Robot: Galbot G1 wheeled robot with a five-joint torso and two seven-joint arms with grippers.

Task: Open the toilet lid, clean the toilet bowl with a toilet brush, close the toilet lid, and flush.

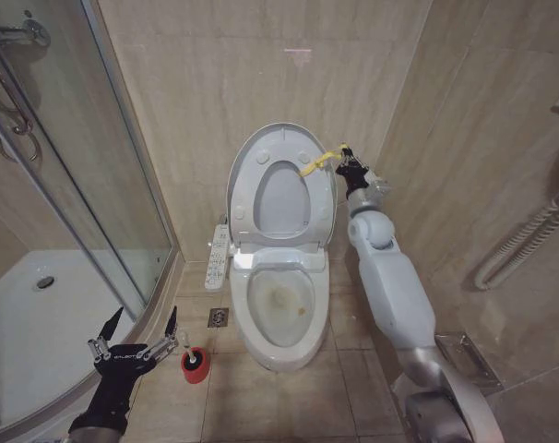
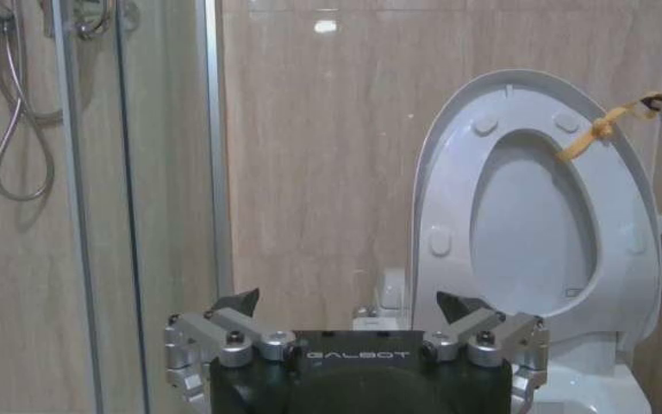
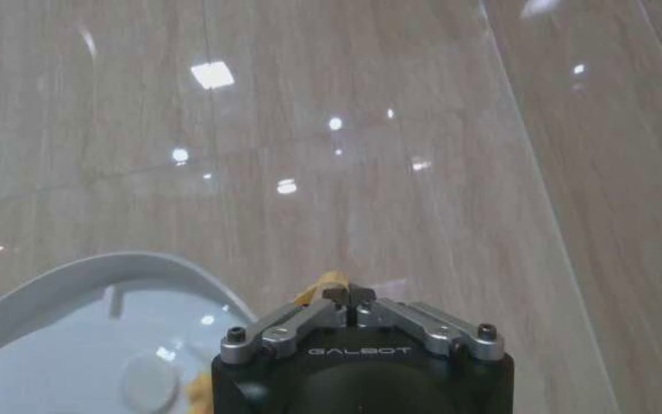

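The toilet lid (image 1: pixel 252 171) stands upright against the back wall, its underside with small bumpers facing me (image 2: pixel 515 216). My right gripper (image 1: pixel 342 157) is at the lid's top right edge, shut on the yellow tag (image 1: pixel 312 168); the tag (image 3: pixel 321 283) peeks out just beyond the closed fingertips (image 3: pixel 348 297). The toilet bowl (image 1: pixel 279 305) lies uncovered, with yellowish-brown stains inside. The toilet brush (image 1: pixel 195 363), a red cup with a thin white handle, stands on the floor left of the bowl. My left gripper (image 1: pixel 141 325) hovers open just left of the brush, its fingers (image 2: pixel 239 304) spread wide.
A glass shower door (image 1: pixel 77 185) and white shower tray (image 1: pixel 40 314) take up the left side. A long white remote panel (image 1: pixel 218 257) hangs beside the toilet, with a floor drain (image 1: pixel 218 318) below it. A hose (image 1: pixel 529 240) runs along the right wall.
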